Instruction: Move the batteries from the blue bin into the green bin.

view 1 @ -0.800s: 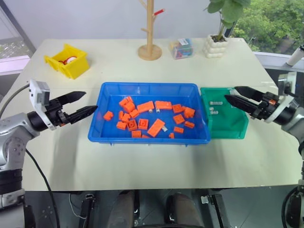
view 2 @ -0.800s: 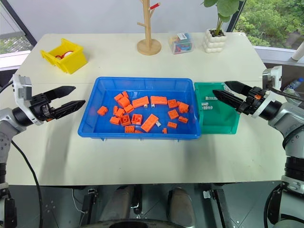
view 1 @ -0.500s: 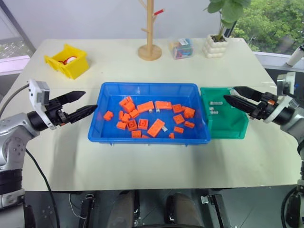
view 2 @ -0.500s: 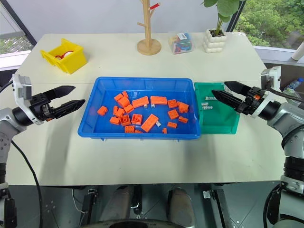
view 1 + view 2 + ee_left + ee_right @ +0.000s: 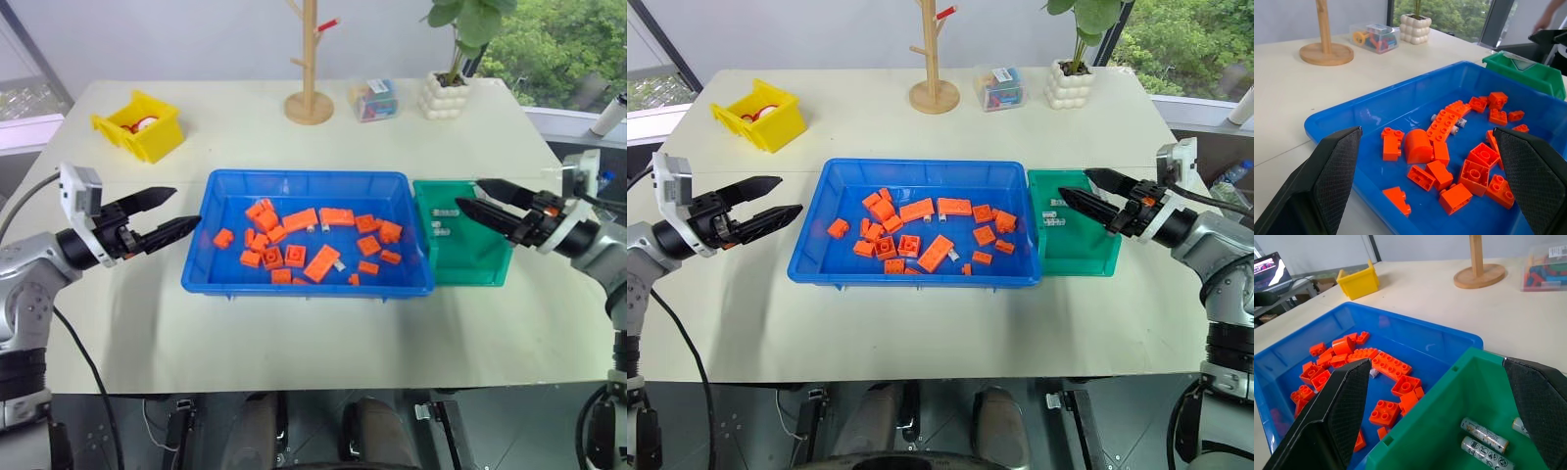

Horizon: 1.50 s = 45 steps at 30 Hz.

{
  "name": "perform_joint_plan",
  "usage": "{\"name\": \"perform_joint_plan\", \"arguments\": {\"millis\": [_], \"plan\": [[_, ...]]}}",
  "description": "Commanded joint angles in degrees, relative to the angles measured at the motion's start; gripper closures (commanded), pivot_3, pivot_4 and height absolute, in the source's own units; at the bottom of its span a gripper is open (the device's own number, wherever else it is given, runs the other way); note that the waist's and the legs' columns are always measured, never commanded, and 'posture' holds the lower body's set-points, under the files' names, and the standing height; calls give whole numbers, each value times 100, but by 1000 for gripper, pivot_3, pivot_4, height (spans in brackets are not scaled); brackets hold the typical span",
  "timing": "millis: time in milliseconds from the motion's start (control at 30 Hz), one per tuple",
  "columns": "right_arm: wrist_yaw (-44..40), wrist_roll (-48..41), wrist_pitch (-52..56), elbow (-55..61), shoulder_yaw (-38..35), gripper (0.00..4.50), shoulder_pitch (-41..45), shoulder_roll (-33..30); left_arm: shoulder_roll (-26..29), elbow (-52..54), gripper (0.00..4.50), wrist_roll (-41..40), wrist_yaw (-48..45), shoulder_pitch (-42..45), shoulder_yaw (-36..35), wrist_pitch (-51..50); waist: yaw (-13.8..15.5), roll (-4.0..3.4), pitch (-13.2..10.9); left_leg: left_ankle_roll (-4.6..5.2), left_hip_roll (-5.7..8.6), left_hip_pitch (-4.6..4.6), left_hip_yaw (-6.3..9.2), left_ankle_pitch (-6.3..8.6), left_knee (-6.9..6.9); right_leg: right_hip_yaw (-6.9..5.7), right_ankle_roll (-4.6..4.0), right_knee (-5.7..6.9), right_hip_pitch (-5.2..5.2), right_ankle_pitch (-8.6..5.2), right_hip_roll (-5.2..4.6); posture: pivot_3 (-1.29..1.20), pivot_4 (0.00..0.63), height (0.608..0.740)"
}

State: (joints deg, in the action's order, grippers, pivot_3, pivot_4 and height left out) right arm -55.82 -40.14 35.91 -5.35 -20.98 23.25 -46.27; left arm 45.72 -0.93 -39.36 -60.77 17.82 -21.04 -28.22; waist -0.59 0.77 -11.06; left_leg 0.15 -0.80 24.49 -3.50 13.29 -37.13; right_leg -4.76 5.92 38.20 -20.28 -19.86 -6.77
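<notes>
The blue bin (image 5: 304, 177) lies mid-table, holding several orange bricks (image 5: 321, 262) and a few small silvery batteries (image 5: 323, 228) among them, also seen as batteries (image 5: 1462, 122). Touching its right side is the green bin (image 5: 472, 262), with batteries (image 5: 1484, 428) on its floor. My left gripper (image 5: 186, 208) hovers open and empty just left of the blue bin. Above the green bin's far part, my right gripper (image 5: 468, 194) is also open and empty, pointing toward the blue bin.
A small yellow bin (image 5: 139, 124) stands at the far left. Along the back of the table are a wooden stand (image 5: 309, 103), a clear box of coloured pieces (image 5: 373, 99) and a white plant pot (image 5: 446, 95).
My right gripper has edged slightly toward the blue bin, still open. The left gripper has stayed where it was.
</notes>
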Motion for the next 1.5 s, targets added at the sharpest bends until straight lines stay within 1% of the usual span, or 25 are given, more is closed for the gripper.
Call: {"name": "perform_joint_plan", "arguments": {"millis": [33,433,633,800,1000,1133,1333,1500], "plan": [[15,22,-143,22,-88,80,166,-27,26,94,0,-74,3,113,-118,60,0,0,0,0,0,0,0,0,0,0,0,0,0,0,0,0,150,739],[84,219,-302,-218,116,80,427,109,45,233,0,-153,-12,32,-148,-48,-6,0,0,0,0,0,0,0,0,0,0,0,0,0,0,0,150,739],[-29,546,-589,-502,640,80,1325,270,101,362,0,-226,-21,79,-154,-225,-20,-1,-1,-1,0,0,-2,0,1,1,0,1,-5,0,1,0,150,739],[-320,940,-906,-789,1345,80,2120,712,81,462,0,-304,47,57,-150,-360,-38,-1,0,-1,-3,0,-2,-1,4,2,0,3,-9,0,4,0,150,739],[-826,1791,-1505,-1697,2375,80,2894,1273,74,429,0,-157,-53,-63,19,-299,-15,-1,0,0,3,2,-4,0,1,2,0,4,-9,0,1,0,150,739],[-1135,2536,-2230,-2734,2992,80,3327,1599,16,416,0,34,-91,-110,183,-149,-26,-1,0,-1,4,3,-4,0,2,2,0,8,-14,0,2,0,150,739],[-1643,3241,-3105,-4449,3429,80,4144,2238,-120,613,0,29,-28,-214,275,-144,-61,-1,-1,-2,3,3,-4,-1,3,3,0,14,-18,0,3,0,150,739],[-1705,3606,-3648,-5373,3450,80,4635,2632,-153,761,0,-26,85,-277,231,-170,-57,-1,-1,-3,1,3,-3,-2,2,3,0,16,-18,0,4,0,150,739]]}}
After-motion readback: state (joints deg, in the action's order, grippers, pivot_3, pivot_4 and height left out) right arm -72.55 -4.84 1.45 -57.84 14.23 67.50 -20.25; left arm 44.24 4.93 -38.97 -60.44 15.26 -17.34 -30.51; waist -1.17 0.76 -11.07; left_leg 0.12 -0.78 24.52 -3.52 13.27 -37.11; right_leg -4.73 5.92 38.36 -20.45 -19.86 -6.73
